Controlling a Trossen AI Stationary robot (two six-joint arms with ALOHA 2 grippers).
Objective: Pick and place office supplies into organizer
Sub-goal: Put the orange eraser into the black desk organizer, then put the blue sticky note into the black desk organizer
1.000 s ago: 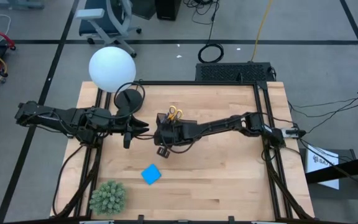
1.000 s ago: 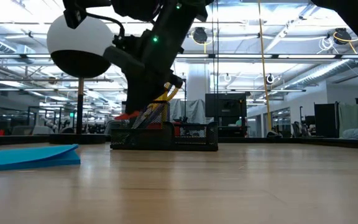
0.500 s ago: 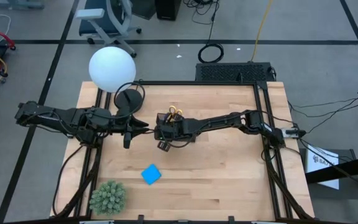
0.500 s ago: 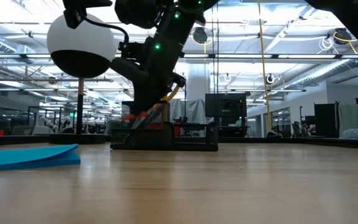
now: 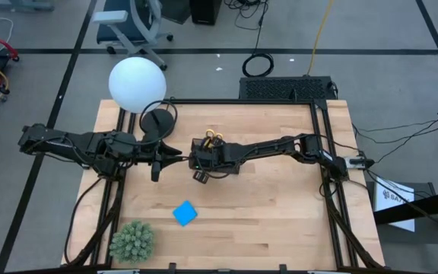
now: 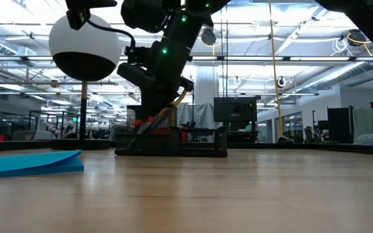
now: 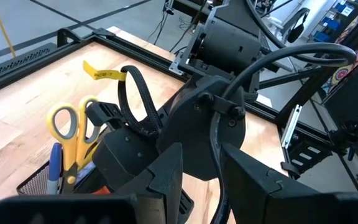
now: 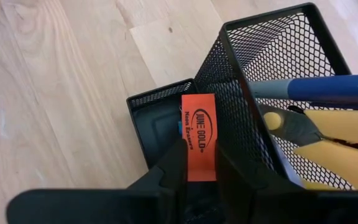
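On the light wooden tabletop (image 5: 265, 205) stands one black wire-mesh organizer (image 8: 263, 74), with a taller mesh cup and a lower tray beside it. The right end effector (image 8: 197, 165) hangs just over the lower tray, its two dark fingers clamped together on one small orange-red eraser (image 8: 199, 137) with black printed lettering, held upright above the tray's opening. In the taller cup, the right wrist view shows one pair of yellow-handled scissors (image 7: 73, 124) with the loops sticking up, and one blue pen (image 8: 316, 87) lying across the top; the left wrist view shows a blue pen (image 7: 55, 165) standing next to the scissor loops, and whether more pens are in there cannot be told. One blue square note pad (image 5: 185, 213) lies flat on the tabletop, well apart from the organizer, on the side nearer the one green spiky plant (image 5: 132, 240) in the corner. The left end effector (image 5: 175, 155) hovers just beside the organizer, its two fingers (image 7: 163, 180) held apart with nothing between them. One white globe lamp (image 5: 137, 84) rises over its round black base (image 5: 156, 122) behind the left arm.
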